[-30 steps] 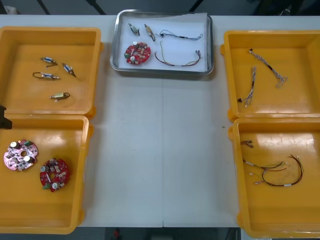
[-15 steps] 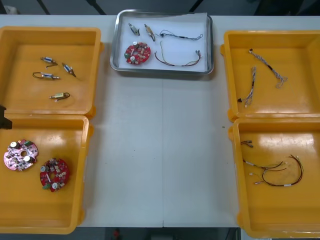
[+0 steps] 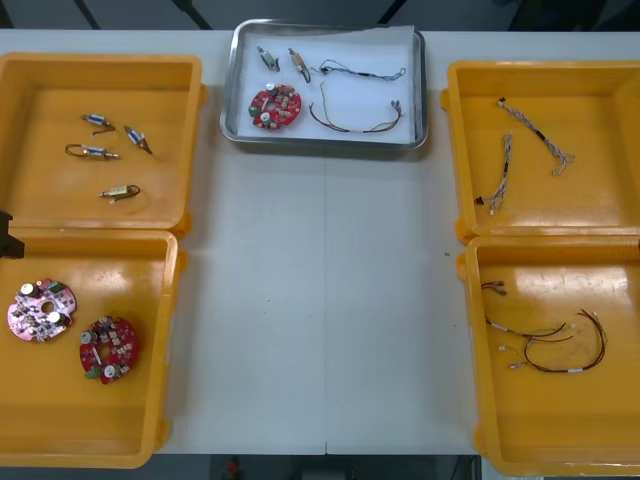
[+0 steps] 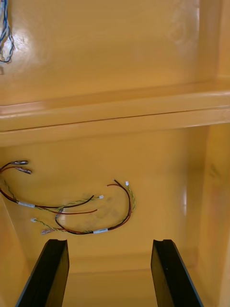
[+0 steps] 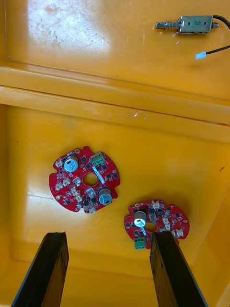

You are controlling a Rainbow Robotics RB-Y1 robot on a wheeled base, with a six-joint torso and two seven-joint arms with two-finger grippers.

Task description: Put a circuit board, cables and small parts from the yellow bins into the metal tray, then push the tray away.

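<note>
The metal tray [image 3: 322, 141], white inside, stands at the table's far middle. It holds a round red circuit board [image 3: 275, 106], two small metal parts [image 3: 267, 57], a dark cable [image 3: 362, 72] and a red and yellow cable [image 3: 355, 120]. My left gripper [image 5: 109, 237] hangs open over the near left bin [image 5: 143, 124], with two red circuit boards [image 5: 86, 180] lying ahead of its fingers. My right gripper [image 4: 109, 244] is open above the near right bin [image 4: 115, 115], with red and yellow cables [image 4: 86, 211] lying beyond its fingers. Neither gripper holds anything.
Far left bin [image 3: 100, 65] holds several small metal parts [image 3: 97, 151]. Near left bin [image 3: 165, 330] holds two circuit boards [image 3: 108, 349]. Twisted blue and white cables [image 3: 502, 172] lie in the far right bin [image 3: 455, 150]. Red and yellow cables [image 3: 560, 350] lie in the near right bin [image 3: 475, 350].
</note>
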